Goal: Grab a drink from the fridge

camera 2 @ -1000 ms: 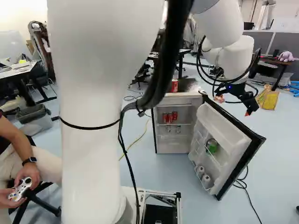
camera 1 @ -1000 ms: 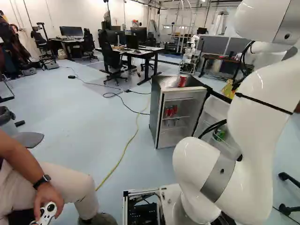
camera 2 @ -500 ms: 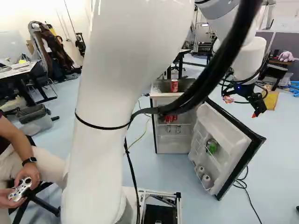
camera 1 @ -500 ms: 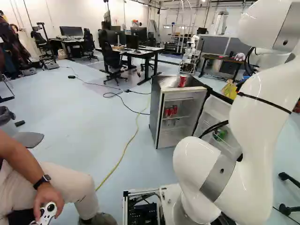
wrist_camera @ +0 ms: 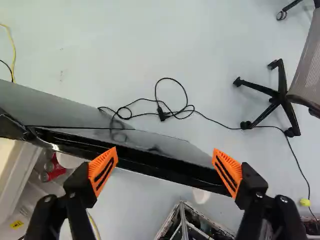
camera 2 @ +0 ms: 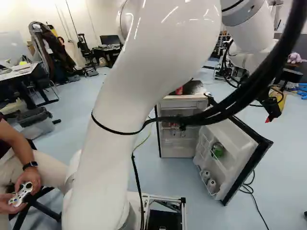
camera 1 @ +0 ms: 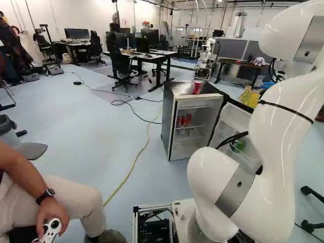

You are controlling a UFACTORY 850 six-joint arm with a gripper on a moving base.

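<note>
In the right base view my gripper (camera 2: 272, 113) hangs beyond the upper part of the fridge door (camera 2: 237, 141), which stands swung out. Seen from the wrist, the gripper (wrist_camera: 165, 154) is open and empty, with the door's black edge (wrist_camera: 145, 161) running below and across the space between its fingers; contact cannot be told. Red cans (wrist_camera: 54, 169) show inside the fridge beside one finger. The fridge (camera 1: 170, 126) has another red can (camera 1: 197, 87) on top and red cans (camera 1: 184, 120) on a shelf. A green item (camera 2: 218, 150) sits in the door rack.
A black cable (wrist_camera: 172, 114) lies on the floor past the door, near a wheeled chair (wrist_camera: 280, 97). A person's hand (camera 1: 50, 212) holds a controller at the left. Another robot (camera 1: 205, 61) stands behind the fridge. Desks (camera 1: 162, 54) are farther back.
My arm has swung rightward and leaned farther out, carrying the open gripper right and slightly down in the right base view. The base, fridge and door have not moved.
</note>
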